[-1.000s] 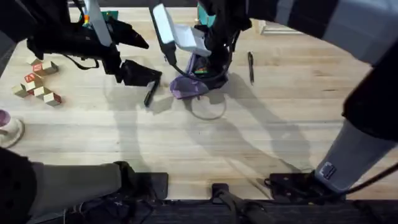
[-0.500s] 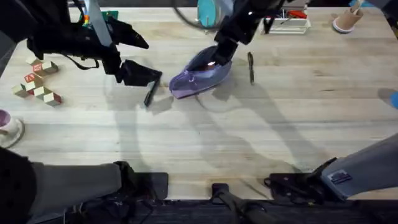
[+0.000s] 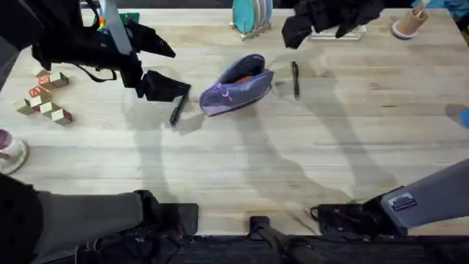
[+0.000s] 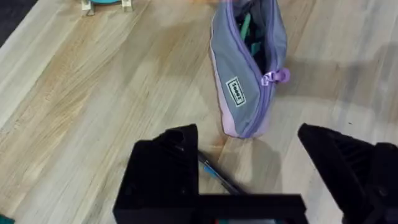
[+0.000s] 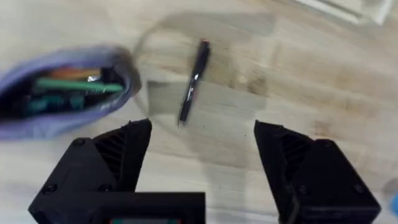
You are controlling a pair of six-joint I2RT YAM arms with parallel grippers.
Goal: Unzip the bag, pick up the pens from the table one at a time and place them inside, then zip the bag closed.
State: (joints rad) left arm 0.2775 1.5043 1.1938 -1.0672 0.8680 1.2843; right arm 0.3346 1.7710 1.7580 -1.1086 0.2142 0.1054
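Now 1 pen (image 5: 193, 81) just beyond the empty, wide-open right pincer (image 5: 202, 158), unzipped bag (image 5: 62, 90) beside.

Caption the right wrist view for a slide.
Open right gripper above a black pen beside the unzipped bag.

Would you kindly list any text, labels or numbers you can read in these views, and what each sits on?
Small white patch on the bag: lettering there, too small and blurred to read.
Wooden blocks at the table's left: red markings, unreadable.
Nothing readable on the pens or elsewhere.
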